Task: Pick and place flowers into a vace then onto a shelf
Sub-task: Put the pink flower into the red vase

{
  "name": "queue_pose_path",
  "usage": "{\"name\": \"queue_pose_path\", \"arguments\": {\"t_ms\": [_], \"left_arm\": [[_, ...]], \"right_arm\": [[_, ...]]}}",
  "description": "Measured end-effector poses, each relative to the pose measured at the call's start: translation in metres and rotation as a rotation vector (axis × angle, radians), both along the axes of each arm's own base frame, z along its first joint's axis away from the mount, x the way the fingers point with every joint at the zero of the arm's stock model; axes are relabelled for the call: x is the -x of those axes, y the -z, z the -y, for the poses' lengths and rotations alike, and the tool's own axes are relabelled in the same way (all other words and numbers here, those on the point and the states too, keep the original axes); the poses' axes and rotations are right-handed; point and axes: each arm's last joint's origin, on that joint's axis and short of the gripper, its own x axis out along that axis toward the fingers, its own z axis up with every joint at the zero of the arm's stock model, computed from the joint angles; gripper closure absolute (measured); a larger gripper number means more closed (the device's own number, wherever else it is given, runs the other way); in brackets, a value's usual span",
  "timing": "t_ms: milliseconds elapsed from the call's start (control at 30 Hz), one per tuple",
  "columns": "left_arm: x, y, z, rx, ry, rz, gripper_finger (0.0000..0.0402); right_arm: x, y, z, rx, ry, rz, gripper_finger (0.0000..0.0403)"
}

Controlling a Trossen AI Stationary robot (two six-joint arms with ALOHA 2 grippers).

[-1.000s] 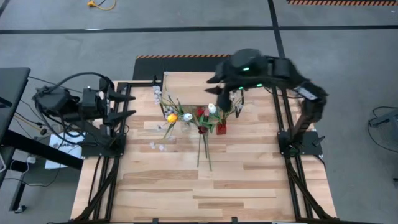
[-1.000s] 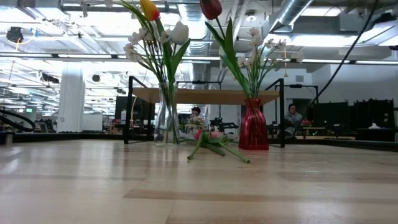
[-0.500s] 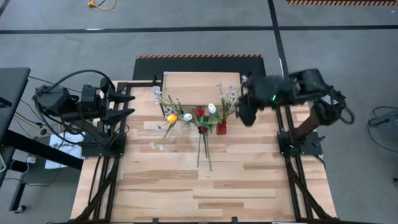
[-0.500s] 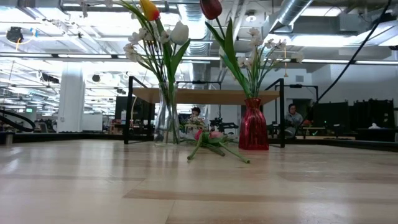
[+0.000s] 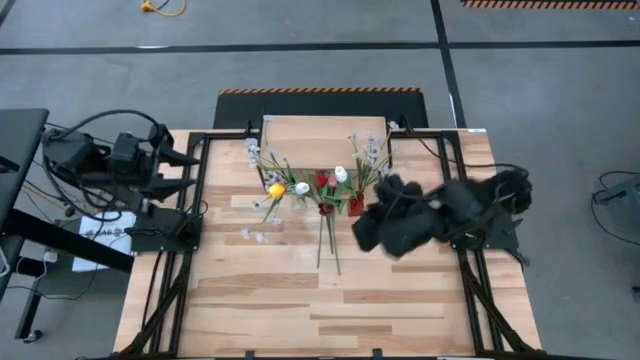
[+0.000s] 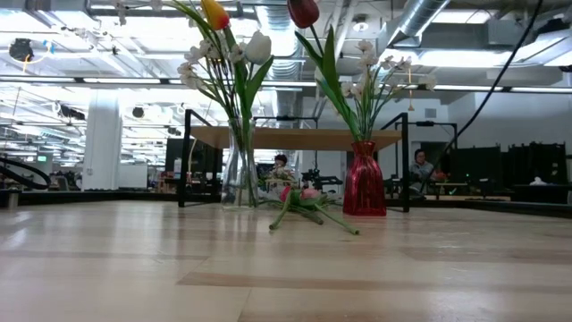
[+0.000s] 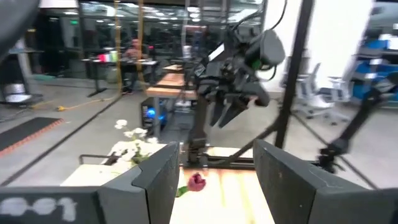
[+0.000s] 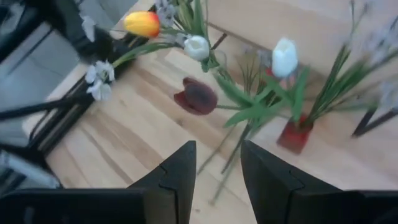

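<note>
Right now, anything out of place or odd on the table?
Three tulips lie flat on the tabletop in front of the red vase and clear vase, not in either. Both vases stand upright below the shelf, not on it. Nothing spilled or broken.

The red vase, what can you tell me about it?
The red vase is a small, glossy, ribbed thing that looks like glass, narrow at the neck and wider below. It stands upright on the wooden table, in front of a small raised shelf and to one side of a clear vase. It holds a dark red tulip, a white tulip, green leaves and sprays of small white blossoms. Loose flowers lie on the table nearby.
</note>
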Motion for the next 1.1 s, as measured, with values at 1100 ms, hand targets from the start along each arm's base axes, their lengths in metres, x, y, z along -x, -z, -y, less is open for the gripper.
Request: {"name": "queue_pose_path", "arguments": {"t_ms": [1100], "left_arm": [[0.027, 0.011, -0.009, -0.033, 0.157, -0.053, 0.0209]], "right_arm": [[-0.133, 0.249, -0.104, -0.070, 0.333, -0.267, 0.0285]]}}
